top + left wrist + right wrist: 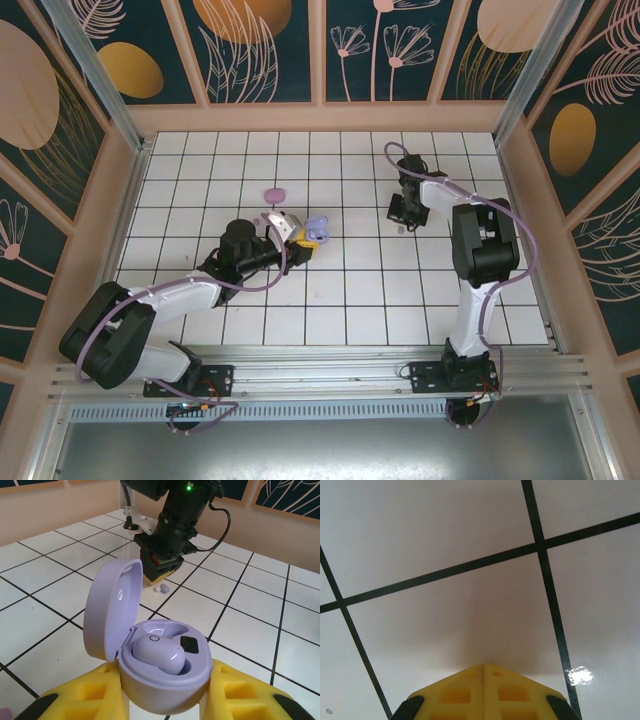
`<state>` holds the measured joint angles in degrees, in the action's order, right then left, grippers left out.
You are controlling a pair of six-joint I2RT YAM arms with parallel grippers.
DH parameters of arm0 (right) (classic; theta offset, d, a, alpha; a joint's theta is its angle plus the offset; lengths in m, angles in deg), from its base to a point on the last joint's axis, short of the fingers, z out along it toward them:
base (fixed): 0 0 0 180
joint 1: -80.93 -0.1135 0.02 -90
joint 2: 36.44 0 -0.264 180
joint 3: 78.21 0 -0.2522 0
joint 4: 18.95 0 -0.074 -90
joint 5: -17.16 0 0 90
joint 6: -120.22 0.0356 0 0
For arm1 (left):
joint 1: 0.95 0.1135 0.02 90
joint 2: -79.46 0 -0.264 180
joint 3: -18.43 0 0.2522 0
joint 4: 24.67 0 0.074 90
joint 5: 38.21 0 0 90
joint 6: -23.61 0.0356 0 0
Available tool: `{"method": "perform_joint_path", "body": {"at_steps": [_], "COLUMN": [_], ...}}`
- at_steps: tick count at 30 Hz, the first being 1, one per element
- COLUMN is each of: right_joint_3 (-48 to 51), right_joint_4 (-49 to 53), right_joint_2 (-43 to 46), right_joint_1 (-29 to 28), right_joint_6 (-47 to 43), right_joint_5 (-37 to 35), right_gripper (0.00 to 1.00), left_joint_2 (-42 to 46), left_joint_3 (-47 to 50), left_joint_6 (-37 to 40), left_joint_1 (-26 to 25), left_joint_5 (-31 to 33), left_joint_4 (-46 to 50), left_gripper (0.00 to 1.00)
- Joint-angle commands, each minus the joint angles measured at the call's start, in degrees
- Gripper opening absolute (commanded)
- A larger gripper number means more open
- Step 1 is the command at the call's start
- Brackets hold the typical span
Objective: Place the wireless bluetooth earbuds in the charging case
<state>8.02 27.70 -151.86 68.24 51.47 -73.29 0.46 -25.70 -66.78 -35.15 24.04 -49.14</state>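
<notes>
My left gripper [165,696] [300,238] is shut on the lavender charging case [165,677] [317,230], its yellow fingers [85,700] pressed against both sides. The lid [107,607] stands open toward the back. One lavender earbud [157,652] sits in the near socket, and the far socket [162,629] is bare. Another lavender earbud [161,588] lies on the tiles just under my right gripper [161,572] [400,215]. That gripper [484,666] points down at the table, shut with nothing between its fingertips.
A rounded pink case [273,193] lies on the tiles behind the left gripper. White gridded tiles [340,290] cover the table. Wooden walls [320,118] close it in at the back and sides.
</notes>
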Motion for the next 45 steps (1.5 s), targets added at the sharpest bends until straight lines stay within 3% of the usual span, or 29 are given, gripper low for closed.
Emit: {"method": "perform_joint_path", "body": {"at_steps": [1,19,31,37,45], "right_joint_3": [-1.3,3.6,12.4,15.9,18.6], "right_joint_4": [1.6,2.2,1.4,0.0,-3.9], "right_joint_2": [-0.5,1.3,9.1,14.4,21.1], "right_joint_1": [0.0,-5.3,-8.5,-10.7,-10.9], "right_joint_6": [-1.3,-6.2,-5.2,-6.5,-5.4], "right_joint_5": [-0.6,-2.7,-5.2,-2.5,6.5], "right_gripper": [0.0,0.0,0.0,0.0,0.0], "left_joint_2": [1.1,1.5,1.7,1.6,2.0], "left_joint_3": [0.5,0.4,0.2,0.4,1.0], "left_joint_6": [0.9,0.6,0.2,-0.2,-0.6], "left_joint_1": [-0.2,-0.2,-0.2,-0.3,-0.2], "left_joint_5": [0.6,0.6,0.3,0.1,0.1], "left_joint_4": [-0.2,0.2,0.0,-0.6,-1.2], "left_gripper": [0.0,0.0,0.0,0.0,0.0]}}
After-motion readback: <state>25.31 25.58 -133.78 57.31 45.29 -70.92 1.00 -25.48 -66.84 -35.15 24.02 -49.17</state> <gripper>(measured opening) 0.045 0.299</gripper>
